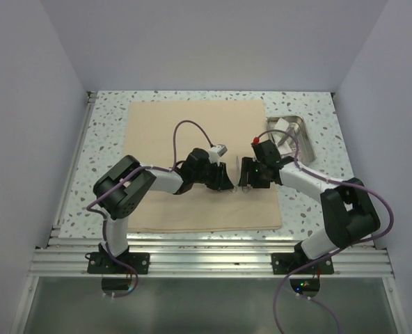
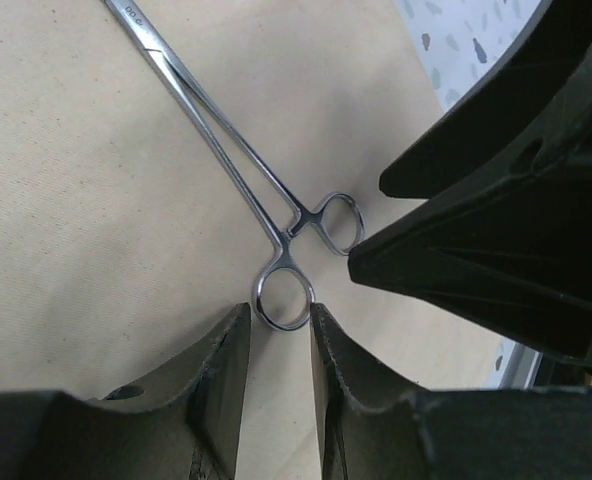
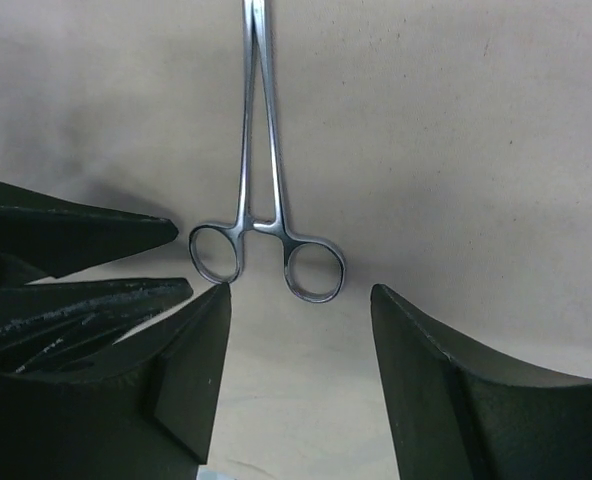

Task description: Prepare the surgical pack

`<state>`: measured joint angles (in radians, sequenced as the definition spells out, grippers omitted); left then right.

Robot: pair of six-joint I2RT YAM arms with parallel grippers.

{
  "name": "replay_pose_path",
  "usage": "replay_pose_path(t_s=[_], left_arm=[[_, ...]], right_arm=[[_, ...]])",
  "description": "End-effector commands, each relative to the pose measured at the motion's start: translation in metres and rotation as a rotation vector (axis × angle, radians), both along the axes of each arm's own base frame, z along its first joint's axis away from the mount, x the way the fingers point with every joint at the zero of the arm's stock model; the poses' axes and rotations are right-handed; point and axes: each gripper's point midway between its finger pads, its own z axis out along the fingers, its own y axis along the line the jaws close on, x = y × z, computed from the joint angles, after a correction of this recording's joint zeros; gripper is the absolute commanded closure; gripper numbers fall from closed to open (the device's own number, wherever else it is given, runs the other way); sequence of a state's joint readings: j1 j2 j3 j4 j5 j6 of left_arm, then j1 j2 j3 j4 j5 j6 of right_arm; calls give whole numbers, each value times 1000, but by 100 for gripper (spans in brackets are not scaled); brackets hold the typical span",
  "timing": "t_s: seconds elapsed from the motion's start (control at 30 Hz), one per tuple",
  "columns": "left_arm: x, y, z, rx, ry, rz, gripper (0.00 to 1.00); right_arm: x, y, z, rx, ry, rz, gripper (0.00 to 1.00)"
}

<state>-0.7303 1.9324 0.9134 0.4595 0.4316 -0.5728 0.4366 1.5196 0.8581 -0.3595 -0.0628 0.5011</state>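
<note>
The clamp (image 3: 261, 226) lies on the tan cloth (image 1: 192, 118), rings just ahead of the wide right hand (image 3: 301, 298) and narrow left hand (image 2: 279, 328). A slow pinch on one ring seems best.

Steel forceps (image 2: 292, 230) lie on tan cloth (image 2: 76, 260), 1 ring just ahead of the fingers (image 2: 216, 390).

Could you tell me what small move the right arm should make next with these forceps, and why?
Probably ease the right gripper forward, then close. Its jaws stand open, and the forceps lie flat on the cloth with both ring handles just ahead of them; the left gripper, jaws nearly together, sits at one ring without gripping it.
</note>
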Motion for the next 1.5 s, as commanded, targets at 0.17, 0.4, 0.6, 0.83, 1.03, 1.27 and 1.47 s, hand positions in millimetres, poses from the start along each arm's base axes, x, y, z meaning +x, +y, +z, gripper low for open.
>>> replay_pose_path(t_s=[0.17, 0.4, 0.6, 0.83, 1.03, 1.27, 1.47], left_arm=[[4, -1, -28, 102, 42, 6, 72], [-3, -1, -49, 146, 102, 16, 78], [-3, 0, -53, 172, 108, 24, 81], [-1, 1, -48, 177, 91, 32, 81], [3, 6, -42, 190, 60, 51, 81], [6, 8, -31, 179, 30, 66, 81], [4, 6, -29, 165, 33, 52, 81]], right_arm=[[-1, 4, -22, 42, 25, -47, 48], [-9, 16, -38, 130, 81, -61, 51], [-2, 9, -27, 186, 27, -130, 64], [3, 1, -14, 158, -16, -146, 81], [5, -9, -2, 108, -50, -156, 100], [11, -9, 19, 115, -97, -142, 100], [12, -2, 21, 137, -86, -117, 95]])
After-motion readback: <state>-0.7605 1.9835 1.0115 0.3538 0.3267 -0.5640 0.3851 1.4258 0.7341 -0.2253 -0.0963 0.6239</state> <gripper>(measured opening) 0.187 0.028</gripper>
